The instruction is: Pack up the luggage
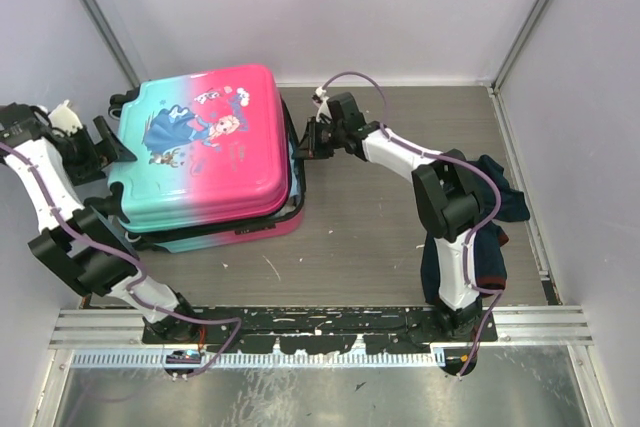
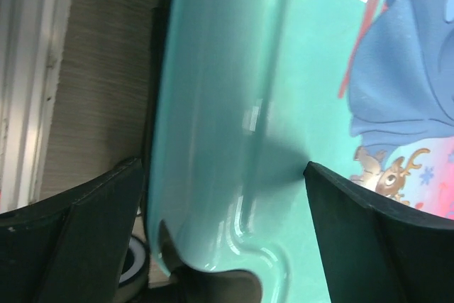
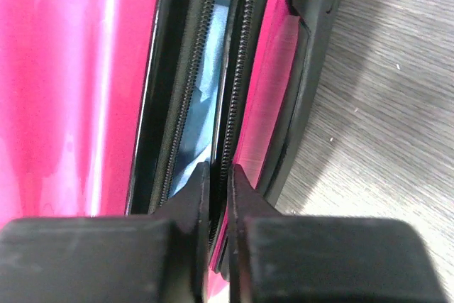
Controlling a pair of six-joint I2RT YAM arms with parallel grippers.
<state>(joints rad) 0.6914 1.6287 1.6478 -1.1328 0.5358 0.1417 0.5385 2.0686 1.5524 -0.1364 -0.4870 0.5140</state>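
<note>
You have the small hard-shell suitcase, pink fading to turquoise (image 1: 205, 152), at the far left corner of the table (image 1: 400, 247) with its lid down, but the black zipper (image 3: 237, 90) is not yet closed, the right fingers (image 3: 191, 196) are narrow at its seam and the left fingers (image 2: 85, 211) are wide across the turquoise edge, so I judge the zipping is left.

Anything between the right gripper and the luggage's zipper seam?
Nothing visible. The right gripper sits right at the luggage, on its open zipper seam on the pink side, fingers nearly together. Some light blue cloth shows inside the gap, behind the zipper and out of the gripper's path.
</note>
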